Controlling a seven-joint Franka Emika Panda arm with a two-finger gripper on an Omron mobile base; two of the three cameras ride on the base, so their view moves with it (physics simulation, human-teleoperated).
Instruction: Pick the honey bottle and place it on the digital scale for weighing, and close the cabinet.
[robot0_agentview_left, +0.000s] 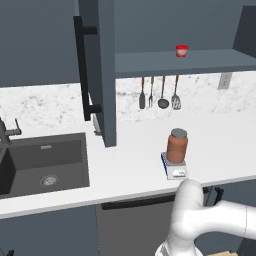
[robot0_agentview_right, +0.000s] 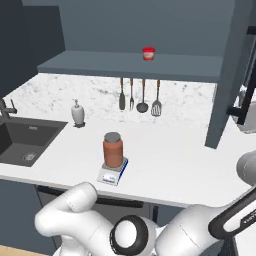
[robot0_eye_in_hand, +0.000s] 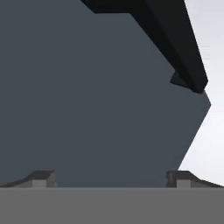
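Note:
The honey bottle (robot0_agentview_left: 177, 146) (robot0_agentview_right: 113, 150), a reddish-brown jar with a grey lid, stands upright on the digital scale (robot0_agentview_left: 176, 171) (robot0_agentview_right: 111, 175) near the counter's front edge. Both doors of the cabinet stand open: the left door (robot0_agentview_left: 106, 75) is seen edge-on with its black bar handle (robot0_agentview_left: 82, 65), and the right door (robot0_agentview_right: 227, 85) is at the right. In the hand view my gripper (robot0_eye_in_hand: 109, 179) is open, its tips spread wide and close in front of a flat slate-blue door face (robot0_eye_in_hand: 96, 100), with a black bar handle (robot0_eye_in_hand: 175, 39) at the upper right. Nothing is between the fingers.
A small red jar (robot0_agentview_left: 181, 50) (robot0_agentview_right: 148, 53) sits on the cabinet shelf. Utensils (robot0_agentview_left: 162, 92) (robot0_agentview_right: 140, 96) hang on the wall below. A white soap dispenser (robot0_agentview_right: 77, 113) stands near the sink (robot0_agentview_left: 45, 160) (robot0_agentview_right: 25, 140) at the left.

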